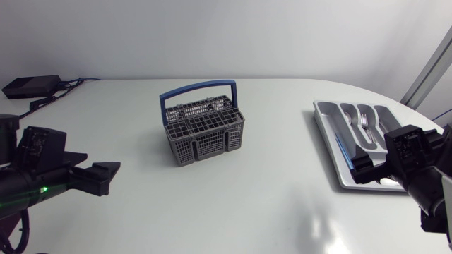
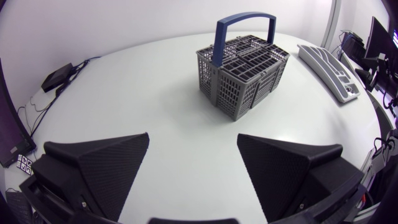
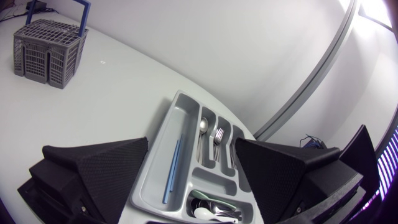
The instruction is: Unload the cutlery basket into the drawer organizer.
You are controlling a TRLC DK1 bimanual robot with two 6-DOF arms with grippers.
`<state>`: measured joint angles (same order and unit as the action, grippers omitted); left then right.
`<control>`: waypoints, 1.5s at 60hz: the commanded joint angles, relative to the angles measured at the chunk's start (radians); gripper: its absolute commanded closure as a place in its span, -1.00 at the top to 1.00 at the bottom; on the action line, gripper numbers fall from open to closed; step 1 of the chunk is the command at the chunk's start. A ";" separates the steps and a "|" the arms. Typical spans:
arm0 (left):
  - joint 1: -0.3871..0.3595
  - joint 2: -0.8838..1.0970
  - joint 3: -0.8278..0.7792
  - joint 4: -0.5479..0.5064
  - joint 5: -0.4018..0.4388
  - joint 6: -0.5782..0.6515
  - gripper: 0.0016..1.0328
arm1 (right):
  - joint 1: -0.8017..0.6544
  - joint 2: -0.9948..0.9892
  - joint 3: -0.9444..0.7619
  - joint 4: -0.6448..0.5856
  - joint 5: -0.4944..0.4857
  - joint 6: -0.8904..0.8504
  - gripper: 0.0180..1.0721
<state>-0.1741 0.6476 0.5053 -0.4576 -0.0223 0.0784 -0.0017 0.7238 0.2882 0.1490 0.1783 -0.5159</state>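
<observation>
A grey cutlery basket (image 1: 205,132) with a blue handle stands upright at the table's middle; I cannot make out what is inside it. The grey drawer organizer (image 1: 326,123) lies at the right, holding a fork (image 1: 365,125). My left gripper (image 1: 106,178) hovers at the left, open and empty, with the basket (image 2: 242,78) well ahead of it. My right gripper (image 1: 367,169) hangs open over the organizer's near end. Between its fingers the organizer (image 3: 180,99) shows a blue stick (image 3: 171,168), a spoon (image 3: 203,127), a fork (image 3: 217,140) and small spoons (image 3: 214,210).
A black box (image 1: 32,86) with cables sits at the table's far left corner. Bare white tabletop lies between the basket and the organizer (image 2: 326,68) and in front of both.
</observation>
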 commanded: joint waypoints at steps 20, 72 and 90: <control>0.089 -0.178 -0.120 0.081 -0.007 -0.018 0.92 | 0.017 -0.164 -0.119 0.046 0.039 0.002 0.93; 0.169 -0.621 -0.483 0.436 0.021 -0.075 0.92 | 0.046 -0.627 -0.236 -0.141 0.082 -0.056 0.93; 0.174 -0.648 -0.505 0.458 0.022 -0.078 0.92 | 0.057 -0.730 -0.251 -0.227 0.086 -0.062 0.93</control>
<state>-0.0074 0.0063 0.0231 -0.0166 -0.0051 0.0185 0.0479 0.0040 0.0631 -0.0635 0.2592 -0.5625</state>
